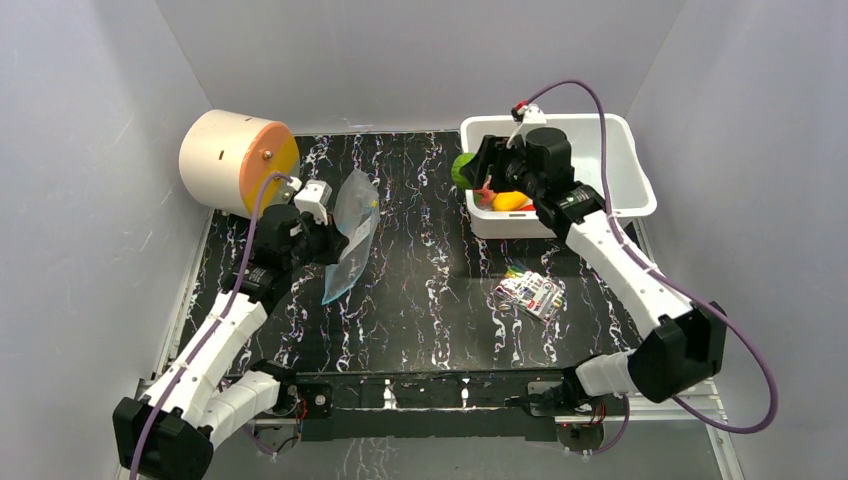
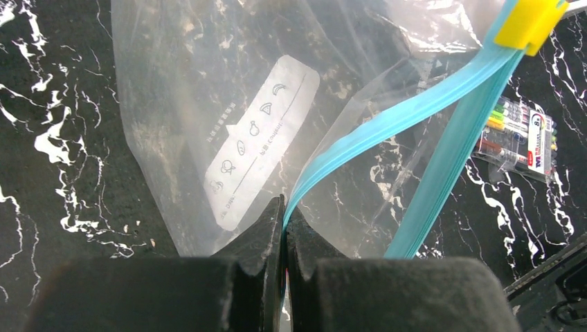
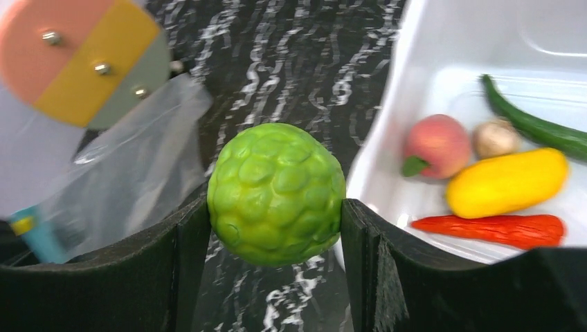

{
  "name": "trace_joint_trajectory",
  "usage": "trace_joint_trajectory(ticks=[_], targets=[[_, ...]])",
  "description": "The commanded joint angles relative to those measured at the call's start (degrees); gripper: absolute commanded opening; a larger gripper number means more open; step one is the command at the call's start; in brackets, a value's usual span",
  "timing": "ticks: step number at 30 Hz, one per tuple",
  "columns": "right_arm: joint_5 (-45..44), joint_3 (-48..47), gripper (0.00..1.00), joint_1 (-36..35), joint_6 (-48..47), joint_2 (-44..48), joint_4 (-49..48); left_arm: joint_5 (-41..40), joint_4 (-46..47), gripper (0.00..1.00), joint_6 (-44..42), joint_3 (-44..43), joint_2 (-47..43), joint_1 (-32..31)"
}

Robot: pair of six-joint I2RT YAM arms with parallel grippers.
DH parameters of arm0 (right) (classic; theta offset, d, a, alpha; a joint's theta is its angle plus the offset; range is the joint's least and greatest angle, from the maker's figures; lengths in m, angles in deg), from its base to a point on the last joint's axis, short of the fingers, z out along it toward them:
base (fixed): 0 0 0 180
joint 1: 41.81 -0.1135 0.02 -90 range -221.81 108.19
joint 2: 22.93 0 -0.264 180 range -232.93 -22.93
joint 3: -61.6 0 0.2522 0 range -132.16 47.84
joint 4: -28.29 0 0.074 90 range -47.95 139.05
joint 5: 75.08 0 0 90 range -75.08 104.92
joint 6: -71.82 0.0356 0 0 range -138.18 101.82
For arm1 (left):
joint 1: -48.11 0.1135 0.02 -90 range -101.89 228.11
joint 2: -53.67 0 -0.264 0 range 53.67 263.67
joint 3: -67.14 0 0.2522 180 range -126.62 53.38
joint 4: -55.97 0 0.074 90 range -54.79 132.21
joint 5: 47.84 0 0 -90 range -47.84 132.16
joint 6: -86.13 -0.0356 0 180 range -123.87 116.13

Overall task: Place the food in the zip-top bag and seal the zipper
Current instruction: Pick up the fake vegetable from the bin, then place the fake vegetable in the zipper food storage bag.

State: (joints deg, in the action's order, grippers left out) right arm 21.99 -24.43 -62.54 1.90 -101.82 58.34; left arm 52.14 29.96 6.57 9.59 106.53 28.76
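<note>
The clear zip-top bag (image 1: pixel 352 232) hangs at the left of the table, its white label (image 2: pixel 263 138) facing the left wrist camera. My left gripper (image 2: pixel 285 211) is shut on one side of the blue-teal zipper (image 2: pixel 387 121), and the mouth gapes below a yellow slider (image 2: pixel 529 21). My right gripper (image 3: pixel 274 205) is shut on a bumpy green fruit (image 3: pixel 275 194), held in the air just left of the white bin (image 1: pixel 630 170). More food lies in the bin: a peach (image 3: pixel 436 145), a yellow fruit (image 3: pixel 505 183), a red pepper (image 3: pixel 491 228) and a green cucumber (image 3: pixel 533 124).
A cream cylinder with an orange and yellow face (image 1: pixel 235 160) lies at the back left, close behind the bag. A flat printed packet (image 1: pixel 530 292) rests on the black marbled table in front of the bin. Grey walls close in on three sides.
</note>
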Motion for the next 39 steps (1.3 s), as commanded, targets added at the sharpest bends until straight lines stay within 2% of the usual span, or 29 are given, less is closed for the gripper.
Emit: trace_joint_trajectory(ticks=[1,6,11,18,32,39], targets=[[1.6,1.3,0.38,-6.9,2.8,4.9,-3.1,1.7,0.5,0.00,2.8,-2.6,1.3,-0.2],[1.2,3.2,0.37,-16.3,7.7,6.7,-6.8,3.4,0.9,0.00,5.2,-3.6,2.7,-0.2],[3.8,6.8,0.35,-24.2,15.5,6.9,-17.0,4.6,0.0,0.00,7.2,-5.7,4.0,-0.3],[0.8,4.3,0.35,-33.1,17.3,3.4,-20.1,6.8,-0.8,0.00,8.5,-7.2,4.5,-0.3],[-8.5,6.3,0.34,-34.5,18.0,-0.1,-21.6,11.0,-2.0,0.00,9.8,-8.2,0.0,-0.3],[-13.4,6.1,0.33,-34.4,17.5,-1.4,-18.5,11.6,-1.9,0.00,10.8,-8.5,-0.8,-0.2]])
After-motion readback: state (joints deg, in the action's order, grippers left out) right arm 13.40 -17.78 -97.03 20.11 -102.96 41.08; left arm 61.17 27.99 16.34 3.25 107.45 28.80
